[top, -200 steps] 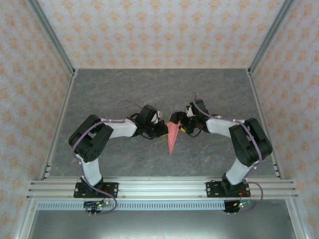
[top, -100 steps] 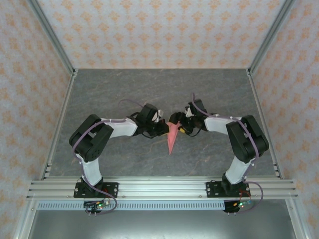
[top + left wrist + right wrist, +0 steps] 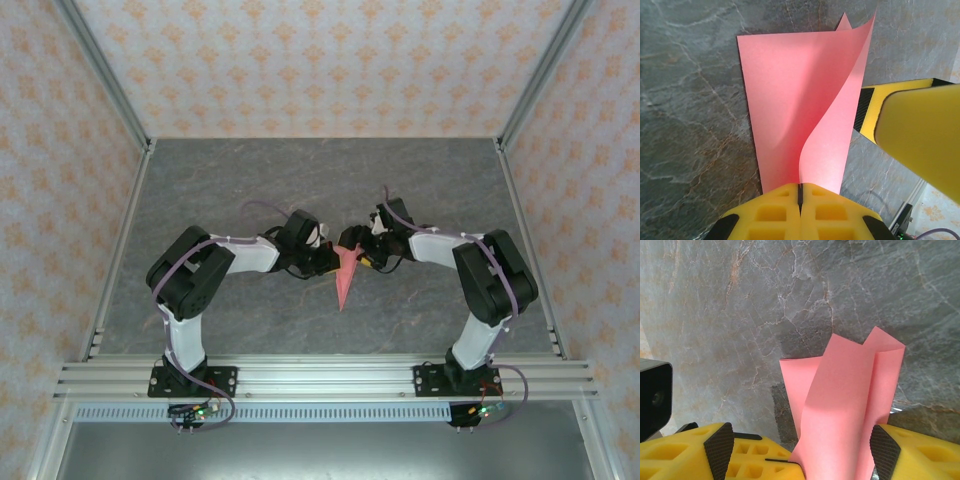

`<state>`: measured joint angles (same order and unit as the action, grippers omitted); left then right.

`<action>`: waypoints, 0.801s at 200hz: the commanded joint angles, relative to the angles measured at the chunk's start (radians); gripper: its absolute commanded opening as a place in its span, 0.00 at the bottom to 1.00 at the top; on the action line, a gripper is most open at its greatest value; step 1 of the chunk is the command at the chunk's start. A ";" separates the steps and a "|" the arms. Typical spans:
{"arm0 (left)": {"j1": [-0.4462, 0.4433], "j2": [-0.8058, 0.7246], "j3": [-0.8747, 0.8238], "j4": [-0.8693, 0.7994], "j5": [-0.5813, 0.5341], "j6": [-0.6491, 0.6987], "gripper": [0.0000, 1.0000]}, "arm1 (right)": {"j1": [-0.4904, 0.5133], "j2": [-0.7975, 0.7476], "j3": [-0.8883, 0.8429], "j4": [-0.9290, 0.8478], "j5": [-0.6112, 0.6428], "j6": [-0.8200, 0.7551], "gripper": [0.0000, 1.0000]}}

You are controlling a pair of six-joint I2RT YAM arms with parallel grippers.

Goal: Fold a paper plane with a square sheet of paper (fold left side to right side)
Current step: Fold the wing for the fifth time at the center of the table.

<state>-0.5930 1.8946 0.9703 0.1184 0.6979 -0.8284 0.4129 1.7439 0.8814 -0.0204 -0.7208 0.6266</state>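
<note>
The salmon-pink paper (image 3: 345,277) lies mid-table as a narrow folded shape, its point toward the arms. My left gripper (image 3: 329,261) is at its left edge, my right gripper (image 3: 361,257) at its right. In the left wrist view the left gripper (image 3: 800,192) is shut on the near edge of a flap (image 3: 840,115). That flap curls up off the flat layer (image 3: 775,85). The right gripper (image 3: 802,456) is open, and the raised paper (image 3: 850,405) stands between its spread fingers (image 3: 884,452).
The grey marbled table (image 3: 250,180) is bare all round the paper. Metal frame rails (image 3: 320,375) run along the near edge, with patterned walls on three sides. A yellow finger of the right gripper (image 3: 920,135) hangs close beside the lifted flap.
Both grippers have barely moved over the paper's wide end. The left arm's elbow has shifted a little right. The paper has barely moved.
</note>
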 commanded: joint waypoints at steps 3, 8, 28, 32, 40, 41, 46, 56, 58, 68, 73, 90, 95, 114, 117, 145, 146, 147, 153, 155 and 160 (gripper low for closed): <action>0.005 0.008 0.024 -0.026 -0.020 0.031 0.01 | 0.009 0.019 0.015 -0.064 0.032 -0.020 0.76; 0.005 0.009 0.024 -0.026 -0.020 0.031 0.01 | 0.010 0.019 0.016 -0.064 0.032 -0.020 0.76; 0.005 0.008 0.026 -0.038 -0.029 0.035 0.00 | 0.011 0.019 0.016 -0.064 0.032 -0.020 0.76; 0.005 0.009 0.026 -0.038 -0.029 0.035 0.00 | 0.011 0.017 0.016 -0.065 0.032 -0.020 0.76; 0.005 0.009 0.024 -0.040 -0.031 0.037 0.00 | 0.012 0.017 0.016 -0.065 0.033 -0.021 0.76; 0.005 0.009 0.024 -0.040 -0.031 0.037 0.00 | 0.013 0.017 0.016 -0.065 0.032 -0.021 0.76; 0.005 0.009 0.025 -0.044 -0.032 0.038 0.00 | 0.013 0.017 0.017 -0.065 0.033 -0.021 0.76; 0.005 0.008 0.024 -0.045 -0.034 0.040 0.00 | 0.013 0.017 0.016 -0.065 0.032 -0.022 0.76; 0.005 0.008 0.024 -0.046 -0.035 0.040 0.00 | 0.012 0.017 0.016 -0.065 0.032 -0.022 0.76; 0.005 0.031 0.025 -0.046 -0.034 0.041 0.00 | 0.013 0.017 0.016 -0.065 0.032 -0.022 0.76; 0.005 0.038 0.023 -0.046 -0.035 0.041 0.00 | 0.012 0.017 0.016 -0.064 0.032 -0.022 0.76; 0.005 0.045 0.022 -0.048 -0.038 0.041 0.00 | 0.013 0.016 0.017 -0.061 0.028 -0.022 0.76; 0.005 0.046 0.021 -0.046 -0.039 0.041 0.00 | 0.014 0.016 0.018 -0.059 0.026 -0.020 0.76; 0.005 0.052 0.018 -0.050 -0.044 0.041 0.00 | 0.013 0.007 0.016 -0.048 0.024 -0.015 0.76; 0.005 0.053 0.017 -0.051 -0.044 0.042 0.00 | 0.012 0.005 0.016 -0.044 0.022 -0.015 0.76; 0.005 0.055 0.011 -0.051 -0.048 0.043 0.00 | 0.013 -0.040 0.014 -0.025 0.031 -0.005 0.76; 0.005 0.055 0.011 -0.051 -0.048 0.043 0.00 | 0.013 -0.042 0.014 -0.026 0.033 -0.005 0.76; 0.005 0.055 0.011 -0.052 -0.049 0.043 0.00 | 0.013 -0.045 0.014 -0.026 0.036 -0.004 0.76; 0.005 0.053 0.010 -0.052 -0.049 0.044 0.00 | 0.012 -0.064 0.017 -0.030 0.046 -0.006 0.76; 0.005 0.053 0.011 -0.052 -0.049 0.044 0.00 | 0.012 -0.071 0.017 -0.033 0.049 -0.007 0.76; 0.005 0.052 0.010 -0.053 -0.049 0.045 0.00 | 0.012 -0.088 0.019 -0.041 0.059 -0.012 0.76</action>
<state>-0.5930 1.9228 0.9764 0.1028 0.6914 -0.8101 0.4168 1.7344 0.8848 -0.0311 -0.7094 0.6243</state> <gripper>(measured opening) 0.051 0.757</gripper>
